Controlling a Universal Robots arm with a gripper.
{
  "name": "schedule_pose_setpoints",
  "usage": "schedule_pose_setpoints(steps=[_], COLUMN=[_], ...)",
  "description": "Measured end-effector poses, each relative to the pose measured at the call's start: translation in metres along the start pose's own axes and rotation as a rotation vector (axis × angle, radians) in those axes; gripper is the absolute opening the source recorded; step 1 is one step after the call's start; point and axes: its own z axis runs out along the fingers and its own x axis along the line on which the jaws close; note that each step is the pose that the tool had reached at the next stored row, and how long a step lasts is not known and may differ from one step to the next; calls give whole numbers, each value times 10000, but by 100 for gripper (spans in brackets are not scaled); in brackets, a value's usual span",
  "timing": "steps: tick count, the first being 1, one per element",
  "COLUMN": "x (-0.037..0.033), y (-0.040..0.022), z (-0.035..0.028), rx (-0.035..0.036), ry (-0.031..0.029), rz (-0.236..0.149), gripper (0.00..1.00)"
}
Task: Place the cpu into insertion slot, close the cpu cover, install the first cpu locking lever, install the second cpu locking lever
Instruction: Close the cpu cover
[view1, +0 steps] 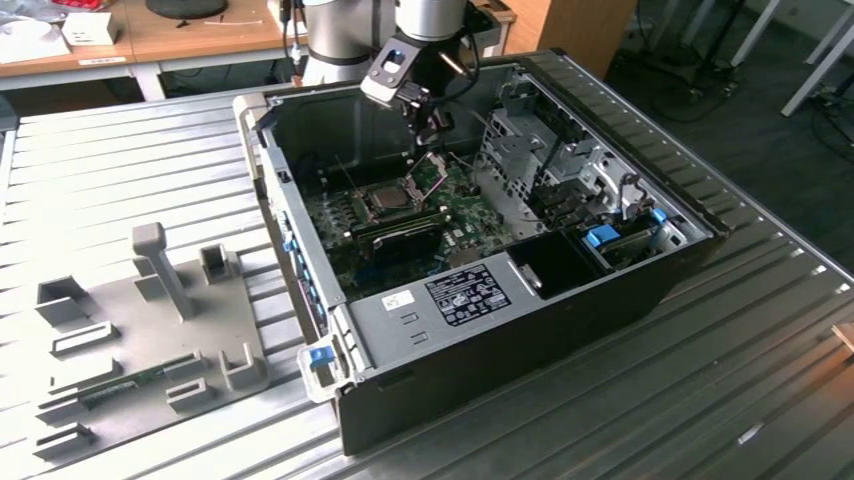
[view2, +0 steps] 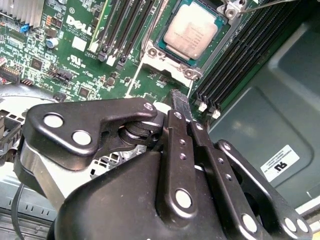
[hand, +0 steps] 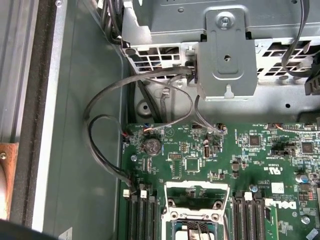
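Holds claw (view2: 179, 99) together and empty above the cpu (view2: 192, 32) seated in the insertion slot (view2: 186, 72), likely light, rigid, fragile, best taken by opposite edges.

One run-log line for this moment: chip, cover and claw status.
chip: seated in socket | cover: raised open | claw: shut, above board near socket

One open black metal computer case (view1: 534, 340). Inside, one green circuit board (hand: 235, 150), one flat square silver-grey cpu (view2: 192, 32), one round silver coin battery (hand: 152, 145), one white-and-black label sticker (view1: 467, 293). One black metal gripper (view2: 178, 98). One grey slotted fixture plate (view1: 120, 330).
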Motion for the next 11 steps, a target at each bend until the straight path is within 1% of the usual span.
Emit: schedule_pose_setpoints(steps=[6, 11], x=[0, 0], y=[1, 24], z=[0, 3], rx=[0, 0], ry=[0, 1], rz=[1, -1], gripper=[10, 10])
